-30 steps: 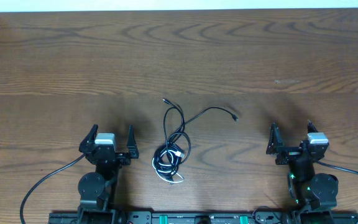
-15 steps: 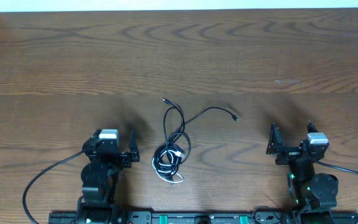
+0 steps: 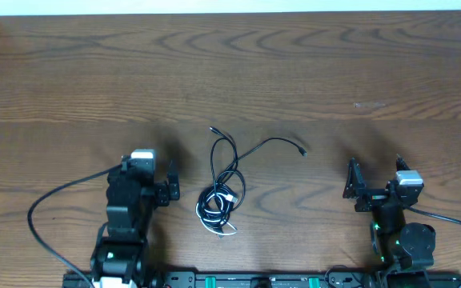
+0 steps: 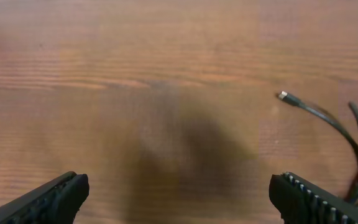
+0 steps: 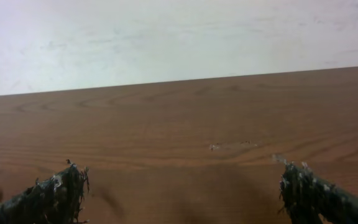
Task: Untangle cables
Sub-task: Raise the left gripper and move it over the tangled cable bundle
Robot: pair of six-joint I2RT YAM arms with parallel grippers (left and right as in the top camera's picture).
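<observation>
The cables (image 3: 224, 188) lie tangled mid-table near the front edge. They are thin black cords coiled around a short white one (image 3: 227, 229). One black cord runs right to a plug (image 3: 302, 150), and another plug (image 3: 212, 128) lies at the top. My left gripper (image 3: 146, 178) is open and empty, left of the tangle. In the left wrist view (image 4: 179, 194) a black cord and its plug (image 4: 283, 96) show at the right edge. My right gripper (image 3: 374, 171) is open and empty, far right of the cables. It also shows in the right wrist view (image 5: 182, 186).
The wooden table (image 3: 230, 72) stretches back to a white wall (image 5: 166, 37). A small pale mark (image 3: 368, 105) is on the wood at the right. Thick black arm wires (image 3: 46, 216) loop by the front edge.
My left arm has swung forward and tilted down over the table, its wrist now a little farther from the base. The cables and the right arm have not moved.
</observation>
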